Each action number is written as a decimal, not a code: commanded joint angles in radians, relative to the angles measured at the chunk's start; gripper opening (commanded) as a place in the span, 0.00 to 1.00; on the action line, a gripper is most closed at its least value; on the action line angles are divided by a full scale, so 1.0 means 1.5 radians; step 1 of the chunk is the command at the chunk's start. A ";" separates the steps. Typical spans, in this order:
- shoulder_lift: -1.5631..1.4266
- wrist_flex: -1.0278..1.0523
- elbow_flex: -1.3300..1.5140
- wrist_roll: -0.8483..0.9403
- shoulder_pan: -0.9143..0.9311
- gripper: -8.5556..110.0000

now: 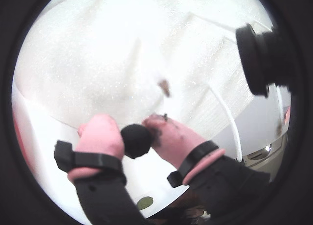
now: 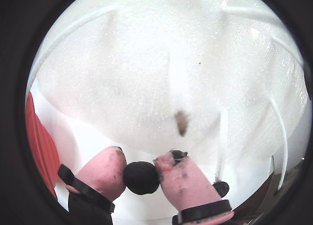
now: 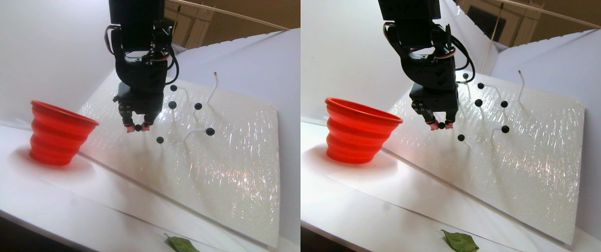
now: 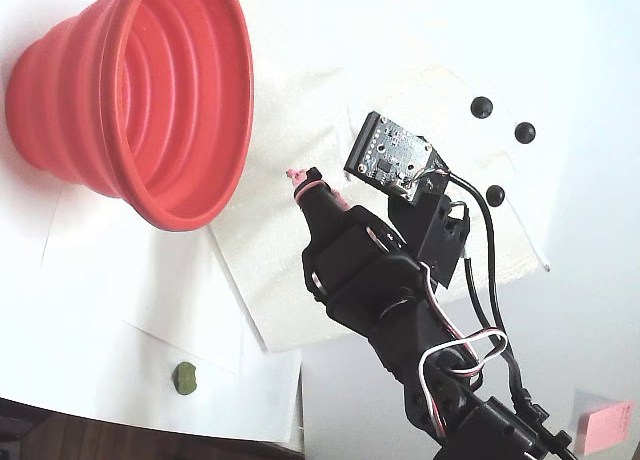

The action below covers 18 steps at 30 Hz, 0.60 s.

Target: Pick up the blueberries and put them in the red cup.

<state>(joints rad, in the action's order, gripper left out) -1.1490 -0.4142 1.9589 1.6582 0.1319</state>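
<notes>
My gripper (image 1: 137,133) is shut on one blueberry (image 1: 136,141), a black ball pinched between the two pink fingertips (image 2: 105,171). The other wrist view shows the same blueberry (image 2: 141,177) held just above the white glittery board (image 2: 146,78). In the stereo pair view the gripper (image 3: 138,127) hangs over the board's left part, right of the red cup (image 3: 59,134) and apart from it. Several more blueberries (image 3: 159,140) sit on thin white stems on the slanted board. From above, the red cup (image 4: 150,100) lies to the upper left of the gripper (image 4: 303,178).
The board (image 3: 227,173) leans up toward the back right. A green leaf (image 3: 180,243) lies near the table's front edge. A pink sticky note (image 4: 605,425) sits at the lower right in the fixed view. White walls stand behind the cup and the board.
</notes>
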 commanded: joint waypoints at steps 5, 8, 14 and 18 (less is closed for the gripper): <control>-0.123 -0.020 0.022 -0.005 -0.002 0.17; -0.134 -0.020 0.032 -0.007 -0.007 0.17; -0.164 -0.013 0.056 -0.013 -0.018 0.17; -0.187 -0.005 0.075 -0.019 -0.028 0.17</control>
<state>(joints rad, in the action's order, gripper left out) -1.2747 -0.4142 2.0739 1.6398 0.0844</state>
